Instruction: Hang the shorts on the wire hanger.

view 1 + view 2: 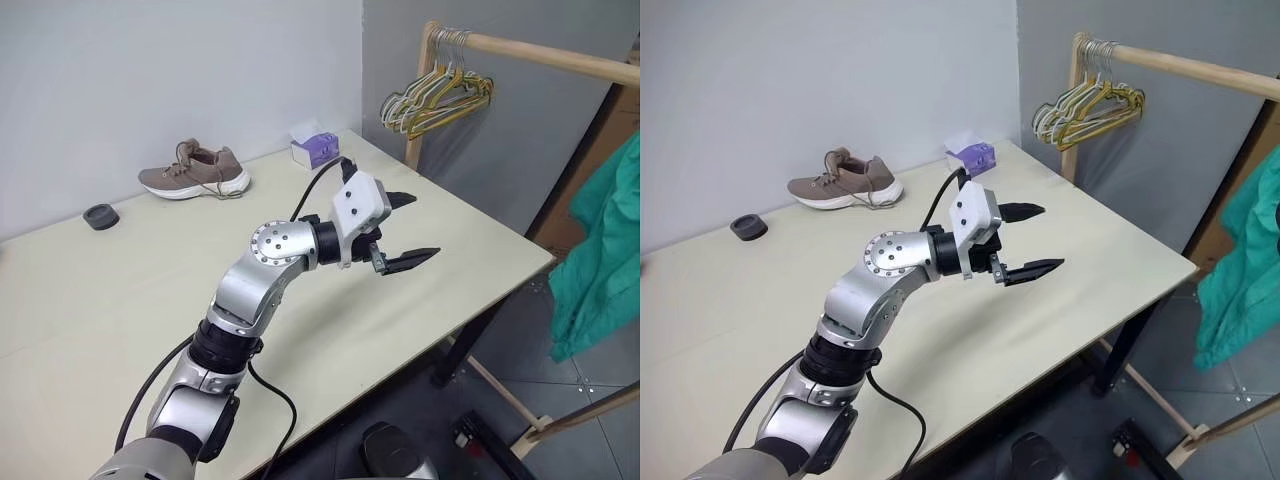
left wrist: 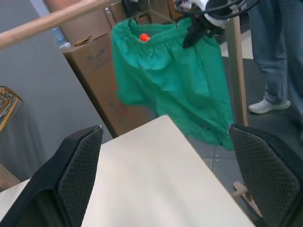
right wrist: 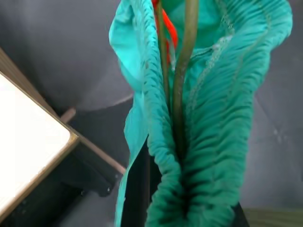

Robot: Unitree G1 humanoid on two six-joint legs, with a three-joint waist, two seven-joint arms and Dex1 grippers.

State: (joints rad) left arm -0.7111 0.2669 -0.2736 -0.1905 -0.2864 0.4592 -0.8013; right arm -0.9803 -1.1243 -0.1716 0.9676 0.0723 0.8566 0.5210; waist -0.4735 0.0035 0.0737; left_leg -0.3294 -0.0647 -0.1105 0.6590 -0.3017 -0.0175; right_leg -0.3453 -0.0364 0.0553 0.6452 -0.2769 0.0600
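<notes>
Green shorts hang off the table's end, pinched by the right gripper.

Head views: the left gripper [image 1: 405,232] floats over the pale table [image 1: 110,300] with its two black fingers spread wide and nothing in them; the shorts [image 1: 603,250] hang past the table's right end, below the wooden rail [image 1: 560,55]. Left wrist view: the right gripper [image 2: 201,26] pinches the waistband by the orange tag [image 2: 144,36]. Right wrist view: gathered waistband wraps the wire hanger [image 3: 183,71], fingers pressed together.

Bare table [image 1: 120,300] around the left gripper [image 1: 405,230]; shoe [image 1: 193,171], tissue box [image 1: 315,148] along the far edge
</notes>
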